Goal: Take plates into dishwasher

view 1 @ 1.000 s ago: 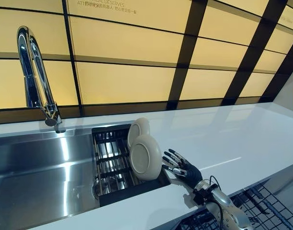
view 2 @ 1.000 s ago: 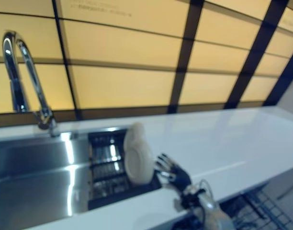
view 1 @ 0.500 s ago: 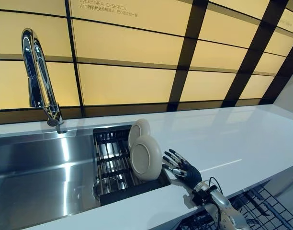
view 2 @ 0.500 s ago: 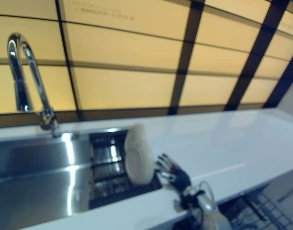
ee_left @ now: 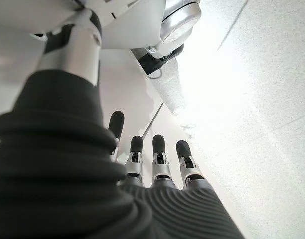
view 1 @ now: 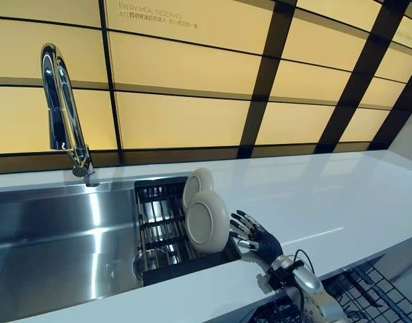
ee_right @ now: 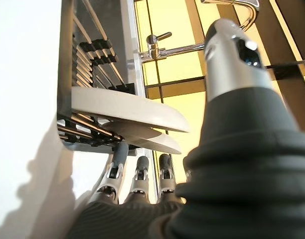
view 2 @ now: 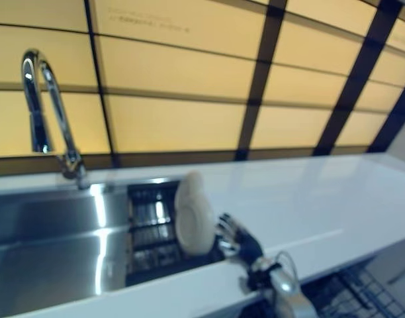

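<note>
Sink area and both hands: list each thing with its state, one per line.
Front plate: upright on edge in the rack, not gripped.
Rear plate: upright behind it.
Drying rack: set in the sink.
Faucet: no water running.
Right hand: open, fingers extended toward the front plate.
Left hand: open, idle, holding nothing.

Lighting: warm backlit amber wall panels (view 1: 179,118); bright streaks on steel sink (view 1: 64,235); white worktop (view 1: 327,195) glossy. Right eye view soft; left wrist view overexposed floor (ee_left: 252,74).

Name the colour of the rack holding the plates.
Black rack, clearest in the left eye view.
</note>
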{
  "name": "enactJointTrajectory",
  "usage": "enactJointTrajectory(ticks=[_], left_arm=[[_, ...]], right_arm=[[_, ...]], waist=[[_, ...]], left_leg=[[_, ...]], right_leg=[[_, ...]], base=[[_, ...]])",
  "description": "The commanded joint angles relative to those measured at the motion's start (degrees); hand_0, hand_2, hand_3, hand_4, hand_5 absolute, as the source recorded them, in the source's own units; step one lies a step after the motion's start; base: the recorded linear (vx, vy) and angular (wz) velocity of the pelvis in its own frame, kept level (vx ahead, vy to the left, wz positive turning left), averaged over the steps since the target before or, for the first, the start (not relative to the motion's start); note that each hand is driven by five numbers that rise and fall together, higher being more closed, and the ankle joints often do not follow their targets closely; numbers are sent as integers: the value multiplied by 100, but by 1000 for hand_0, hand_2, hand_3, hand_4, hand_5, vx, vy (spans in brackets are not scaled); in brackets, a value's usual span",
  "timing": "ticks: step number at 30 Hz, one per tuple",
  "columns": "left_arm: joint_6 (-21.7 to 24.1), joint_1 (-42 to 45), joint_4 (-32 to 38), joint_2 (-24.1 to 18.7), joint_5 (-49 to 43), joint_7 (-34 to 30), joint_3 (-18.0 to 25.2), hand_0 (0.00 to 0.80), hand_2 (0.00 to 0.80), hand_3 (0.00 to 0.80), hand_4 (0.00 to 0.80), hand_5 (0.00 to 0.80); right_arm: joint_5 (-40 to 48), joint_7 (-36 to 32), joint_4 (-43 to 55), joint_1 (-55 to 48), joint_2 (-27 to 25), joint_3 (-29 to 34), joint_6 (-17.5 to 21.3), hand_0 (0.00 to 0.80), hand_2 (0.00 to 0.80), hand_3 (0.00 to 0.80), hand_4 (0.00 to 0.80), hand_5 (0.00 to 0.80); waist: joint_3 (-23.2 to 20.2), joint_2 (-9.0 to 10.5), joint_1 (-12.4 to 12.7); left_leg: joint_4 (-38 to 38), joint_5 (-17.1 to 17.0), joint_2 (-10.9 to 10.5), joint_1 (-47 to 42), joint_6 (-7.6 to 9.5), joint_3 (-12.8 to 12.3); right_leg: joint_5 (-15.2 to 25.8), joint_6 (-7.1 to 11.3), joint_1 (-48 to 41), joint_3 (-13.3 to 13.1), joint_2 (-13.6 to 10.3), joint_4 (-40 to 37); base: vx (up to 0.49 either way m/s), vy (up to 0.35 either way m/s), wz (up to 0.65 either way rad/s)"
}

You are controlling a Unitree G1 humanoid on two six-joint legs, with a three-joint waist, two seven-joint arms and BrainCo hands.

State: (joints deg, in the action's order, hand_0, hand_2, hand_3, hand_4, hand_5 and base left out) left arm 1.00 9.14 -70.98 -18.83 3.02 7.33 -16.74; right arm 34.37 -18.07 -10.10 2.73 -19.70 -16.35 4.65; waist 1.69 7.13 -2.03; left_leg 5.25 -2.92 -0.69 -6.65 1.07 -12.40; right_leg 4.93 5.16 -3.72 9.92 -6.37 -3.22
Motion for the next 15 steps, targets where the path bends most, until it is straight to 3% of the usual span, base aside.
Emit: enactJointTrajectory(ticks=[1, 15], left_arm=[[404, -1283, 142, 372, -103, 118, 108, 0, 0, 0, 0, 0], [271, -1313, 215, 382, -114, 146, 97, 0, 0, 0, 0, 0]], right_arm=[[-353, 333, -656, 105, 16, -288, -91, 0, 0, 0, 0, 0], [-566, 457, -879, 137, 69, -327, -4, 0, 0, 0, 0, 0]], waist=[[416, -158, 158], [480, -131, 191]], left_leg=[[-134, 606, -125, -309, 90, 545], [-169, 603, -127, -327, 116, 605]], right_leg=[[-42, 672, 146, -1, -336, 683], [-17, 685, 147, -1, -348, 775]], base=[[0, 0, 0], [0, 0, 0]])
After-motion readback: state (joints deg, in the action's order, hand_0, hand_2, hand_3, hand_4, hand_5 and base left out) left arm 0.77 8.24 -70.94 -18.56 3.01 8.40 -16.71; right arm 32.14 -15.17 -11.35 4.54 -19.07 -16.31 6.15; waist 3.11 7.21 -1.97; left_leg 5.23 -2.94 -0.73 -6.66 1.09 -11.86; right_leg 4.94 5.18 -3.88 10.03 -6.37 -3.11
